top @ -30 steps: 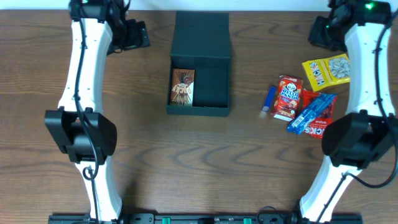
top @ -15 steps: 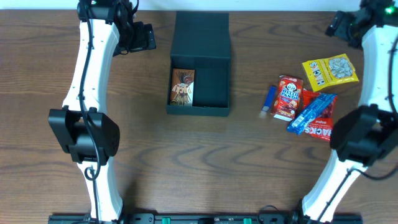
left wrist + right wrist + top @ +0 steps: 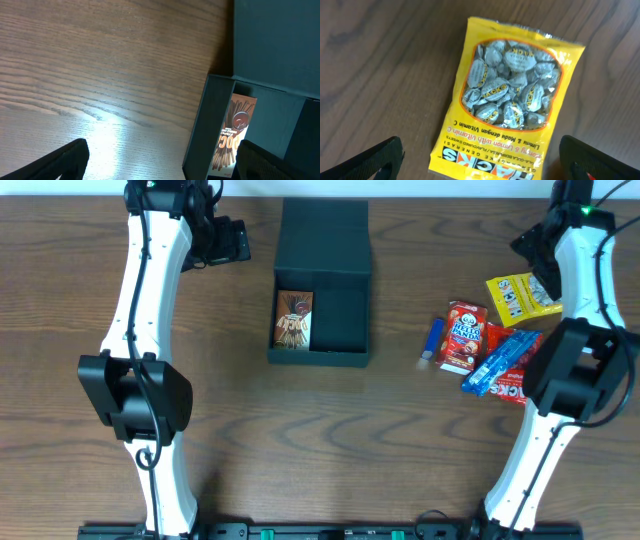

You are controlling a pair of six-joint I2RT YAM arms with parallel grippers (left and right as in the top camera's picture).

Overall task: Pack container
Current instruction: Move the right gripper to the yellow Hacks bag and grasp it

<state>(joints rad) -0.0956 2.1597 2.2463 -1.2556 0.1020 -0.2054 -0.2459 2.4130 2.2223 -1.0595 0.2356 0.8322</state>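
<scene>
The container (image 3: 340, 315) is a dark teal box in the middle of the table, its flap lid (image 3: 325, 235) folded open at the back. A brown Pocky box (image 3: 293, 320) lies in its left half. The left wrist view shows the container wall (image 3: 200, 125) and that Pocky box (image 3: 235, 135). My left gripper (image 3: 225, 240) hovers left of the lid, open and holding nothing (image 3: 160, 172). My right gripper (image 3: 530, 248) is open above a yellow sweets packet (image 3: 510, 100), which lies flat on the wood between the fingers (image 3: 370, 160).
Loose snacks lie right of the container: the yellow packet (image 3: 515, 295), a red Hello Panda pack (image 3: 465, 335), a small blue item (image 3: 434, 338), blue packets (image 3: 503, 360) over another red pack (image 3: 512, 388). The right arm crosses above part of this pile.
The right arm has swung in over the snack pile and now covers part of the yellow packet. The left arm shifted slightly right, then stayed still.
</scene>
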